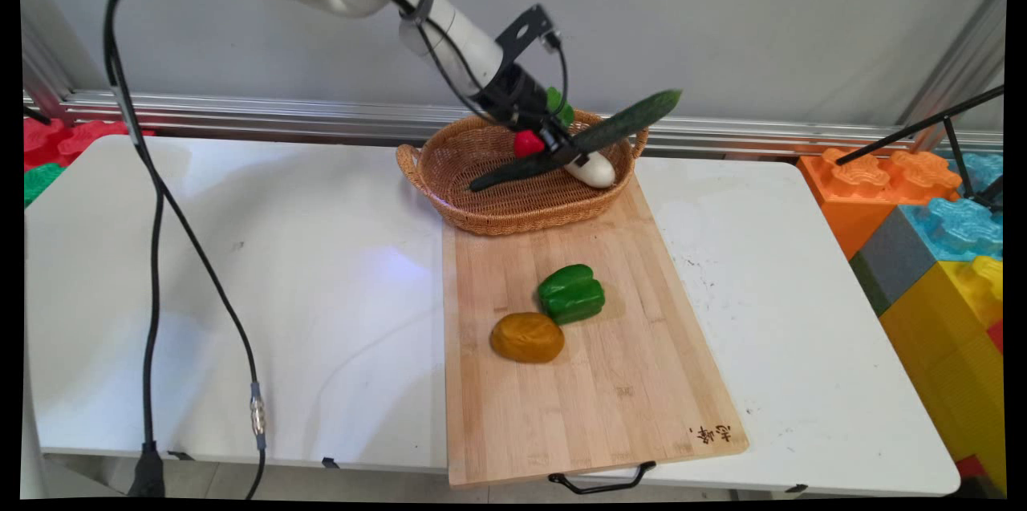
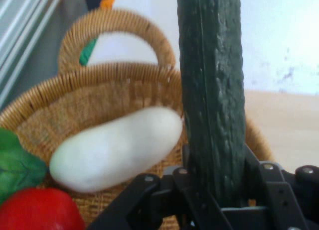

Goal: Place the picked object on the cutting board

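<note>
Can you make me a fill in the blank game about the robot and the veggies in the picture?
1. The gripper is shut on a long dark green ____.
2. The white vegetable lies inside the woven ____.
3. The green pepper and the brown potato sit on the wooden ____ board.
4. The potato lies ____ the basket, on the board.

Missing words: cucumber; basket; cutting; outside

Basket (image 1: 513,206) at board's (image 1: 594,383) far end; pepper (image 1: 571,294), potato (image 1: 527,337) on board.
</note>
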Controlling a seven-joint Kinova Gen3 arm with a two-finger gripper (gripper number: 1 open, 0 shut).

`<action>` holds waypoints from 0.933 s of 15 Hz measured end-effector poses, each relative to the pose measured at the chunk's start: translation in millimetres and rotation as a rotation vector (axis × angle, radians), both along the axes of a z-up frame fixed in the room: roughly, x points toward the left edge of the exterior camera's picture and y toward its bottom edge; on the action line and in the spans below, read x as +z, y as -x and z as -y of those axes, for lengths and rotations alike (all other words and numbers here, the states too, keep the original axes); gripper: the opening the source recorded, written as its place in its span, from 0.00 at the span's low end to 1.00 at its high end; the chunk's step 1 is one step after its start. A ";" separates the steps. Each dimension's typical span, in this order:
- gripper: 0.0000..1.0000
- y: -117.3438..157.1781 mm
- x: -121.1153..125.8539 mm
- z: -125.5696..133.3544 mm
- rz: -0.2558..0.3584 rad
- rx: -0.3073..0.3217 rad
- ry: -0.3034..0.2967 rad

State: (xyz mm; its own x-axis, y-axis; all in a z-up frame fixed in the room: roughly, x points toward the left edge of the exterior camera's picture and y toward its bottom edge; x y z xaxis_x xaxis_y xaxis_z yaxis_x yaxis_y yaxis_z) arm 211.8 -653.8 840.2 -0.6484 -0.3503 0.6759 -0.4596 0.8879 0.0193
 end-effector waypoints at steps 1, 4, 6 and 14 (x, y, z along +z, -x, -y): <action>0.00 6.8 11.3 -6.5 -0.001 0.007 0.010; 0.00 29.2 40.2 -33.0 -0.013 0.021 0.007; 0.00 44.0 53.2 -56.7 -0.021 0.027 -0.020; 0.00 90.9 72.8 -145.5 -0.052 0.035 -0.145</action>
